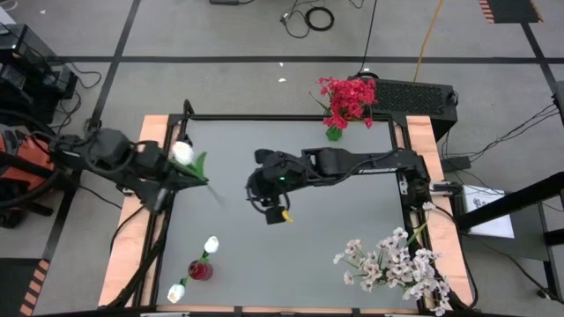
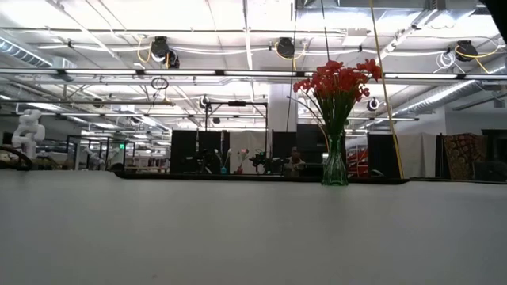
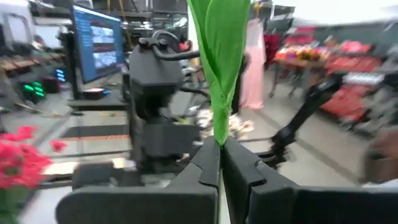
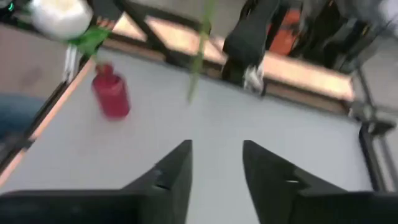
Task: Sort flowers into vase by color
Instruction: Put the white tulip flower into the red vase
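Observation:
My left gripper [image 1: 188, 179], at the table's left side, is shut on a white tulip-like flower [image 1: 182, 153] with a green leaf [image 3: 217, 50]. It is held above the table. My right gripper [image 1: 267, 204] hangs open over the table's middle with nothing between its fingers [image 4: 214, 165]. A red vase [image 1: 200, 269] near the front left holds two white tulip buds [image 1: 211, 244]. A green vase of red flowers [image 1: 347, 102] stands at the far edge. Pale pink-white sprays [image 1: 397, 261] stand upright at the front right. My left gripper pinches the flower's green stem just below the leaf [image 3: 219, 144] between its two fingers. The fingers come level from the table's left and lie across the stem. The flower is lifted clear, with its bud toward the far edge and its stem end [image 1: 218, 197] toward the table's middle.
The table has wooden side rails [image 1: 132, 246] and a black frame. My right arm [image 1: 361, 161] reaches in from the right across the middle. In the low view the green vase [image 2: 334, 168] stands at the far edge, with the room behind it.

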